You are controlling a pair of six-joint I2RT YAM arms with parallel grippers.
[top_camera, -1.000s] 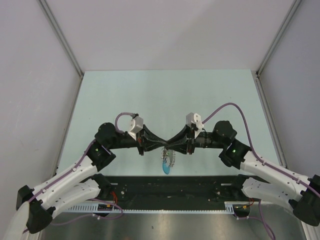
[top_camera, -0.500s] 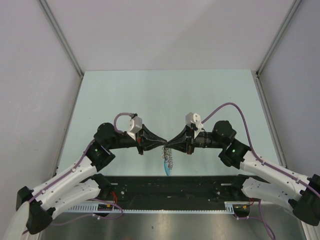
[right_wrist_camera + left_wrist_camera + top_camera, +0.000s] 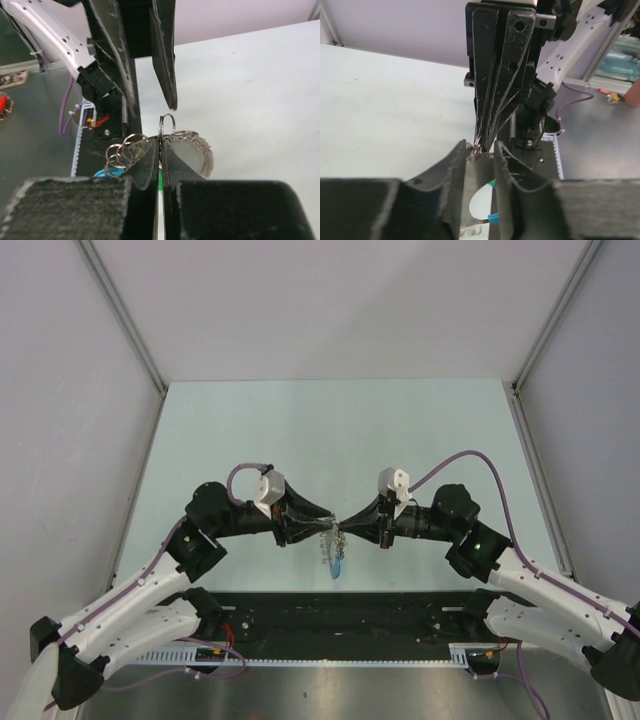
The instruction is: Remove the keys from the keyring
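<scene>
Both grippers meet tip to tip over the near part of the worktop [image 3: 330, 430], and the whole bunch dangles right under that spot.

The right gripper [image 3: 161, 142] has its jaws pinched tight on the keyring [image 3: 161, 124] — a thin silvery wire loop standing upright, poking out just past the fingertips. In the right wrist view a few small rings [image 3: 121, 150] fan out on one side of those jaws. On the other side one of the keys [image 3: 199, 150] shows flat and silvery, with a toothed edge.

The left gripper [image 3: 480, 150] is only a little apart, a narrow gap, and as far as I can see it isn't clamping anything. The loop sits right at one of its fingertips, but I can't tell if it actually touches.

From above, the keys read as a small silvery cluster hanging below the two tips, with the blue piece [image 3: 337, 568] at the very bottom — bright blue, easy to spot. It doesn't reach the worktop.
</scene>
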